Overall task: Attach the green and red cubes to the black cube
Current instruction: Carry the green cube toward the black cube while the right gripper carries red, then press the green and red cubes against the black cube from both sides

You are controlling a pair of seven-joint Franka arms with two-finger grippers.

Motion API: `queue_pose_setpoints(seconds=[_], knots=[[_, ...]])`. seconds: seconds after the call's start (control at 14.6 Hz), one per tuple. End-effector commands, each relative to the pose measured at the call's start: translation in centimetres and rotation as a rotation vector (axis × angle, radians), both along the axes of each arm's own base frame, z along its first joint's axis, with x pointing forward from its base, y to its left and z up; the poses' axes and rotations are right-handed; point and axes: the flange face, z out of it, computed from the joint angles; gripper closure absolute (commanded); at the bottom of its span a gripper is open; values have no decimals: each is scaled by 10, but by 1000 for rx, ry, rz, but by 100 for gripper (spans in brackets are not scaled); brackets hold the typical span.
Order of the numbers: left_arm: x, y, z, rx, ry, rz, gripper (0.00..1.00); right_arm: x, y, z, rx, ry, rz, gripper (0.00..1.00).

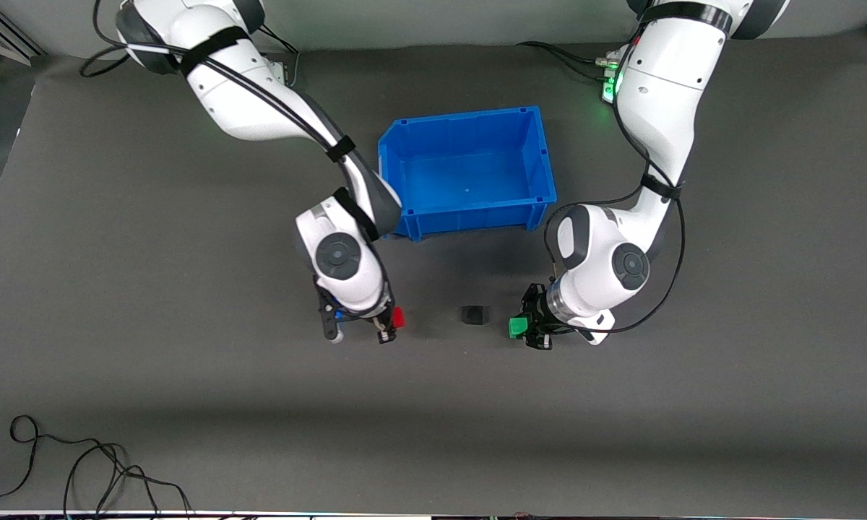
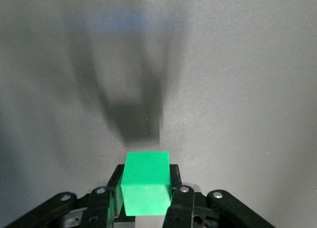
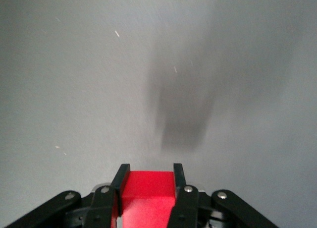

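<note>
The black cube [image 1: 472, 315] sits on the grey table between my two grippers. My left gripper [image 1: 520, 328] is shut on the green cube [image 1: 517, 327], held beside the black cube toward the left arm's end of the table. In the left wrist view the green cube [image 2: 146, 182] sits clamped between the black fingers [image 2: 176, 181], above bare mat. My right gripper [image 1: 394, 321] is shut on the red cube [image 1: 399, 317], held beside the black cube toward the right arm's end. In the right wrist view the red cube [image 3: 147, 193] is clamped between the fingers [image 3: 120, 181]. The black cube shows in neither wrist view.
A blue bin [image 1: 467, 171] stands open and empty, farther from the front camera than the black cube, between the two arms. A loose black cable [image 1: 79, 469] lies near the table's front edge toward the right arm's end.
</note>
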Motion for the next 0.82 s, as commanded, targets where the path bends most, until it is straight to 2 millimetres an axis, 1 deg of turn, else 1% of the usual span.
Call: queue_pose_setpoints(seconds=[0.0,0.21,0.34,0.48,0.55,0.62,0.68,0.75], knots=[[-2,-9,-4,7,4,17,75,-3,36,-16,7,7,-129,100],[-12,-20,-14,16,18,-3,75,-13,57,-24,14,9,-188,100],[-16,-26,-17,17,23,-12,75,-11,58,-26,21,12,-263,100],[-21,-34,-20,17,18,-19,75,-22,74,-33,20,16,-277,100],[-23,-35,-23,20,23,-22,75,-23,76,-36,21,17,-287,100],[-23,-37,-23,20,21,-25,75,-25,79,-39,20,18,-290,100],[-26,-43,-23,19,22,-32,75,-24,80,-38,24,15,-296,100],[-29,-47,-24,19,21,-39,75,-23,81,-42,20,16,-295,100]])
